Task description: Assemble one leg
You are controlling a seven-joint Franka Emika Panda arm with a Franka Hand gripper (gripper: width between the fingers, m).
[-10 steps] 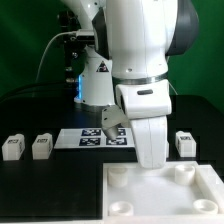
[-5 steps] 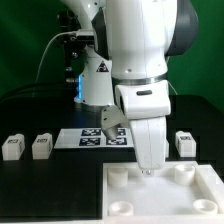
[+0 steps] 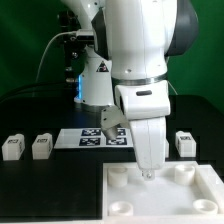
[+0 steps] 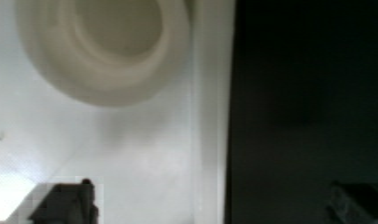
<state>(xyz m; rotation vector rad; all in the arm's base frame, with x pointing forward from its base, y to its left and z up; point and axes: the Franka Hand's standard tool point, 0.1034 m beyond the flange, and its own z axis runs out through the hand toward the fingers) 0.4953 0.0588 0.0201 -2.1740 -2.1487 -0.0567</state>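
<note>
4 legs (image 3: 42,146) sit on the desk (image 3: 30,192) — 2 at 9 o'clock of the arm (image 3: 140,50), 2 at 3 o'clock; the fingers (image 4: 61,204) stand apart, empty, over the panel (image 3: 200,195).

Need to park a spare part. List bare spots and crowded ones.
Bare: the black table in front of the two legs at the exterior view's left, up to the white panel; also the panel's middle between its sockets. Crowded: the back row of marker board, right-hand legs and arm, with the end effector over the panel's rear.
</note>
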